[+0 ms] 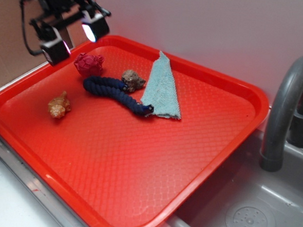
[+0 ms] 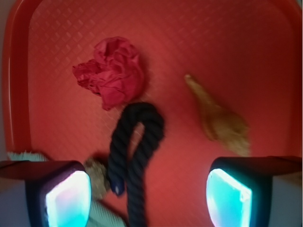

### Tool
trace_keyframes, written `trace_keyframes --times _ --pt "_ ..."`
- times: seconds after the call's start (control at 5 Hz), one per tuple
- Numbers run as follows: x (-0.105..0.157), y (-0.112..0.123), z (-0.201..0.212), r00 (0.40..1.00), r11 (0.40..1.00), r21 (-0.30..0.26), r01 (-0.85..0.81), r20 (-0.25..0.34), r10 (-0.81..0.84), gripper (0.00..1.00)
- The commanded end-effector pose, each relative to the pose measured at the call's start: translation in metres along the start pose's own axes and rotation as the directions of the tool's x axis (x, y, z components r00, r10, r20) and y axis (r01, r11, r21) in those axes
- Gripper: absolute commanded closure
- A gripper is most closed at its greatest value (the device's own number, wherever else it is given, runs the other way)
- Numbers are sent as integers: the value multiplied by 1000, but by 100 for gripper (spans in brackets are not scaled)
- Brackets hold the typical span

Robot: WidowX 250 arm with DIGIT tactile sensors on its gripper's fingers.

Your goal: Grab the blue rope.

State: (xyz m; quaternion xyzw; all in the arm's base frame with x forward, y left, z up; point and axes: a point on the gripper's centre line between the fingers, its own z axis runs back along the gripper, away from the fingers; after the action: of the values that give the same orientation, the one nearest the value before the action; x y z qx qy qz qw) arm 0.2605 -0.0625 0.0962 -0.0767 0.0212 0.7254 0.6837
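The blue rope (image 1: 116,93) is a thick dark navy twisted cord lying curved on the red tray (image 1: 136,195), bent back on itself at its left end. In the wrist view the blue rope (image 2: 137,151) runs up from the bottom edge and loops over near the red crumpled ball. My gripper (image 1: 74,34) hangs above the tray's far left corner, apart from the rope. My gripper (image 2: 149,201) is open, its two pads wide apart with the rope far below between them. Nothing is held.
A red crumpled ball (image 1: 88,64) lies by the rope's bend. A brown lump (image 1: 133,80) touches the rope's far side. An orange-tan toy (image 1: 59,106) lies to the left. A teal cloth (image 1: 162,88) lies to the right. A grey faucet (image 1: 288,111) and sink (image 1: 248,220) stand at the right.
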Motion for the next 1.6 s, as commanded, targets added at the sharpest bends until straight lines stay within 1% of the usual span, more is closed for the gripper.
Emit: trace_keyframes --times 0.0,0.2,0.4,0.6,0.8,1.0,1.2,1.4 --pt "21 -17 -42 994 996 -30 -89 62 91 0" --pt "26 -17 -58 991 995 -7 -103 85 104 0" --pt "22 -8 -67 990 996 12 -93 112 91 0" --pt "14 0 -68 991 998 10 -64 116 63 100" --pt "11 3 -67 988 999 0 -33 149 33 100" --pt "8 1 -66 986 1000 -9 -4 164 5 100" --pt "3 -8 -50 985 999 -46 29 171 -21 100" --pt "-3 -25 0 991 986 -160 49 130 -28 100"
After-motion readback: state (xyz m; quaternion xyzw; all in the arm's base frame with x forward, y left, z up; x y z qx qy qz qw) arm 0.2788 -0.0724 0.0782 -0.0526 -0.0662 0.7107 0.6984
